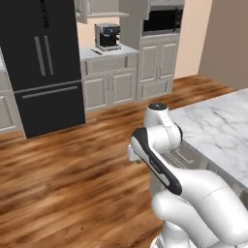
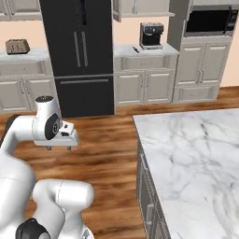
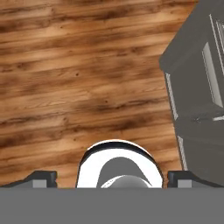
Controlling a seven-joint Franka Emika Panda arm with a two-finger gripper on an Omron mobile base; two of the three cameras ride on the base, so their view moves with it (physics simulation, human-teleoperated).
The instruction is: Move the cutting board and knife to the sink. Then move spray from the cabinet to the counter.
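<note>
Nearby, veined marble counter (image 2: 196, 158) beside wood floor (image 1: 58, 179); tool (image 2: 59, 148) empty, jaws apart.

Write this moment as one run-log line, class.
gripper: open, empty, pointing down over wood floor | marble counter: beside the arm | coffee machine: on far counter | task things: not reached

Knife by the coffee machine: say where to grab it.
Grip the knife by its handle from straight above, closing across its narrow width: it lies flat on the counter. Which end is the handle is too small to tell.
</note>
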